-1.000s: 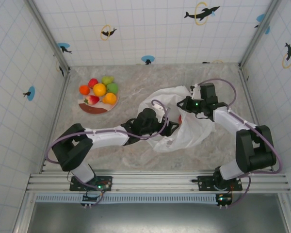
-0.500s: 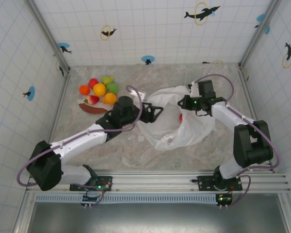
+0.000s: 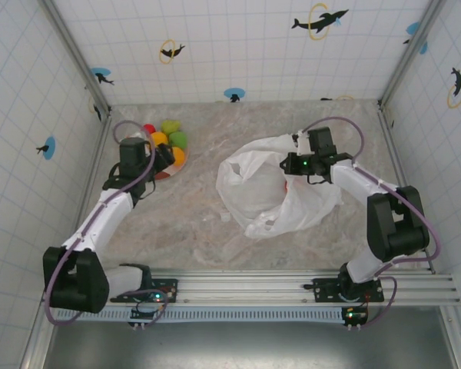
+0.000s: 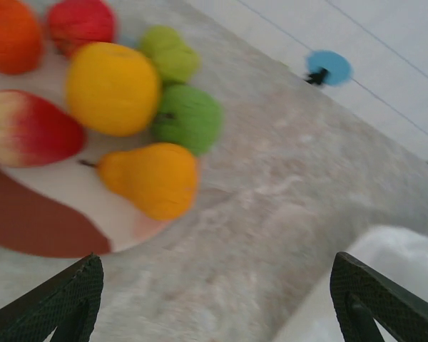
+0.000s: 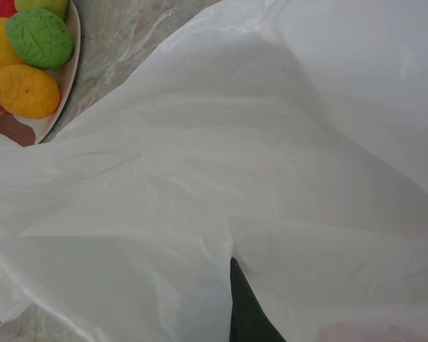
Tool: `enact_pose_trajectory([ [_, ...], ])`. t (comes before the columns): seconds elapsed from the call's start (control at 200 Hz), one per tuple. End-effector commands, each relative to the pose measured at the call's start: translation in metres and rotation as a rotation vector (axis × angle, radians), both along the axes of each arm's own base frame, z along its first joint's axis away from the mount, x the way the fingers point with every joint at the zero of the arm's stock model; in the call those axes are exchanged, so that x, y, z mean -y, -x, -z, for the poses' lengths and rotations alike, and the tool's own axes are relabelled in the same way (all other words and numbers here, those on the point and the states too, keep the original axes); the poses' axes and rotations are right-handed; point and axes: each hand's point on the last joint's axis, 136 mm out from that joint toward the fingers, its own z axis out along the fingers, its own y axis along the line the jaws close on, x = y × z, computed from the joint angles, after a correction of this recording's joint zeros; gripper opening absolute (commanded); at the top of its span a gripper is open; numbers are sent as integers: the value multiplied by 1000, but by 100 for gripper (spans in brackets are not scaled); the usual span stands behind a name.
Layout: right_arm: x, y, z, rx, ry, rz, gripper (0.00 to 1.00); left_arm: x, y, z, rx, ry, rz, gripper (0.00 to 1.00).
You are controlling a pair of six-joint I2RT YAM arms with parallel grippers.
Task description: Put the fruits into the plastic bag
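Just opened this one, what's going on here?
Two arms are bagging toy fruit. The left end effector hovers open above the plate, where the fruits are piled, and it holds nothing. The right end effector is shut on the rim of the plastic bag, holding its mouth open. What looks like a red fruit lies inside the bag.

The plastic bag is thin, crinkly, translucent film; the blurred fruits look smooth, perhaps slightly glossy.

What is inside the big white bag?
One small red fruit shows in the plastic bag's open mouth. Crinkled plastic covers the rest of the inside, so anything else in there is hidden.
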Motion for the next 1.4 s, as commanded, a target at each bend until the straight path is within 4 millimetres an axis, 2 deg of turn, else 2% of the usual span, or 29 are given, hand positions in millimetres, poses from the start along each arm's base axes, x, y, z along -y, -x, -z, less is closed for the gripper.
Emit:
enact_pose_trajectory([
  [0.0,-3,-12,-12,80,34,-5,0,-29,5,19,-74,17,-102,85],
  [0.115,-6,-12,-12,86,33,-15,0,-55,-1,38,-117,19,-192,85],
  [0.415,-8,-10,-14,85,36,-28,0,-79,-29,72,-170,-23,-275,85],
  [0.571,-9,-7,-13,82,37,-32,0,-83,-38,91,-210,-42,-277,85],
  [0.981,-15,-4,-6,57,51,-50,0,-94,-60,116,-255,-87,-269,83],
  [1.121,-15,-5,-3,47,58,-49,0,-95,-61,130,-276,-100,-246,82],
  [1.146,-15,-5,-2,42,59,-50,0,-96,-71,119,-246,-102,-244,81],
  [1.396,-19,-3,3,26,68,-64,0,-99,-83,127,-253,-122,-232,81],
])
